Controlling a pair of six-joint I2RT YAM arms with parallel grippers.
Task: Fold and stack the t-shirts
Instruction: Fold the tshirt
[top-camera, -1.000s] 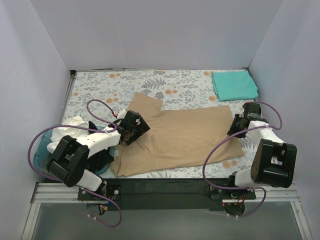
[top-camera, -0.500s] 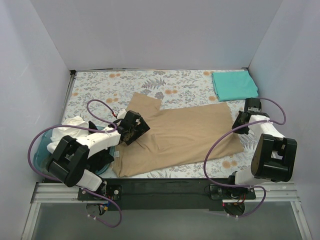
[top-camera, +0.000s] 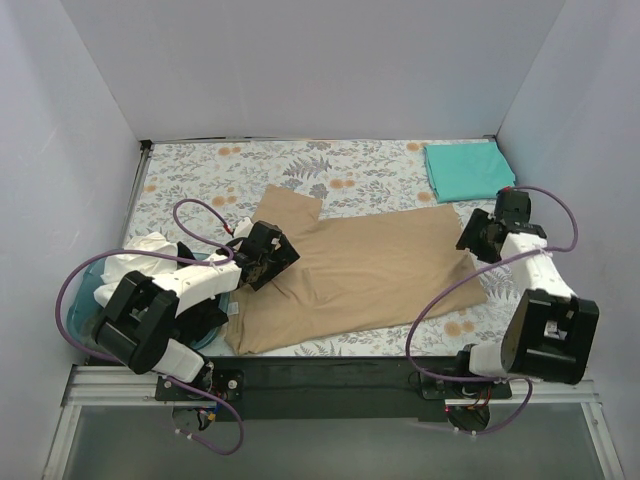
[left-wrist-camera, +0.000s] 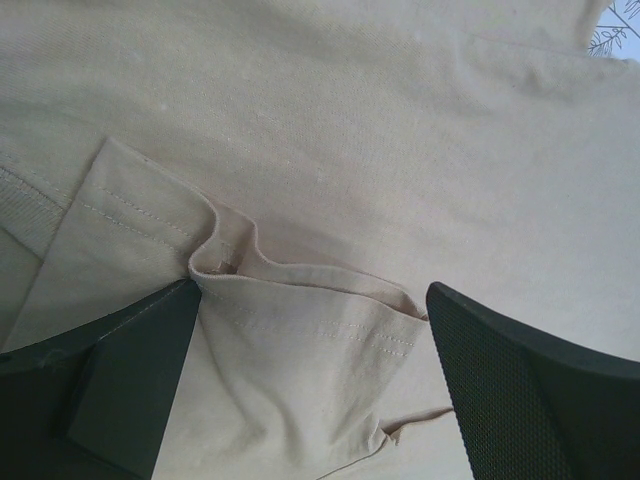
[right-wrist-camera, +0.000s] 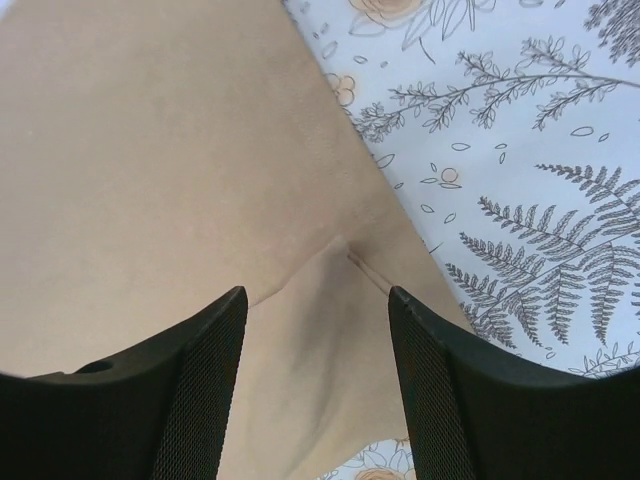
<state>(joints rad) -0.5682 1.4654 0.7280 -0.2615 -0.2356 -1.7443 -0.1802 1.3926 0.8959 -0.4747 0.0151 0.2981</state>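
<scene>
The tan t-shirt (top-camera: 350, 275) is lying spread on the counter (top-camera: 200, 170). The left jaws are gaping wide around its bunched hem at 9 o'clock. The right jaws are standing open, gripping nothing, over its 3 o'clock edge.

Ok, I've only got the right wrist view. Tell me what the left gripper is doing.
Observer: The left gripper is open, straddling a bunched hem fold of the tan t-shirt.
Operator: Now tell me where any folded shirts are.
Observer: One folded teal t-shirt lies in the far right corner.
Operator: Report what's left to fold.
Observer: White cloth, seemingly a shirt, sits in the blue basket at the near left.
</scene>
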